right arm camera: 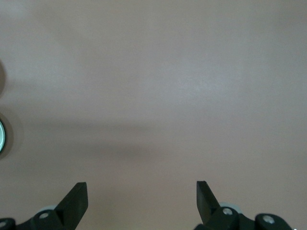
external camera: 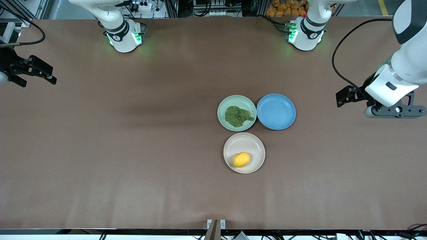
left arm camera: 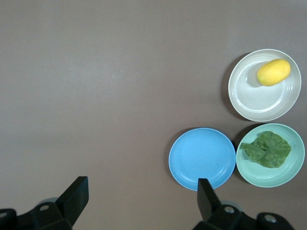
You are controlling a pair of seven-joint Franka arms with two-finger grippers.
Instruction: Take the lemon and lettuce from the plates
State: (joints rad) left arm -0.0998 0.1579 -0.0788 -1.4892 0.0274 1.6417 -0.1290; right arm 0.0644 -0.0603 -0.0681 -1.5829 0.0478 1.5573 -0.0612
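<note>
I see the brown table [external camera: 133, 150] spread under both arms. The left arm hangs over its own end of the table, and the left gripper [left arm camera: 141, 194] is up in the air with its jaws spread wide and nothing between them; its wrist view looks down on all three plates. The right arm is out over the right arm's end of the table, and the right gripper [right arm camera: 141, 194] is likewise released, jaws wide apart over bare tabletop.

Near the middle of the table I have three plates clustered together. The mint green plate [external camera: 227, 103] and the blue plate [external camera: 276, 111] sit side by side, rims almost touching, the blue one toward the left arm's end. The beige plate [external camera: 248, 141] lies nearer to the front camera, just beside the green one.

The lettuce [external camera: 237, 116] lies flat in the mint green plate. The lemon [external camera: 241, 159] rests in the beige plate, on the part nearest the front camera.
</note>
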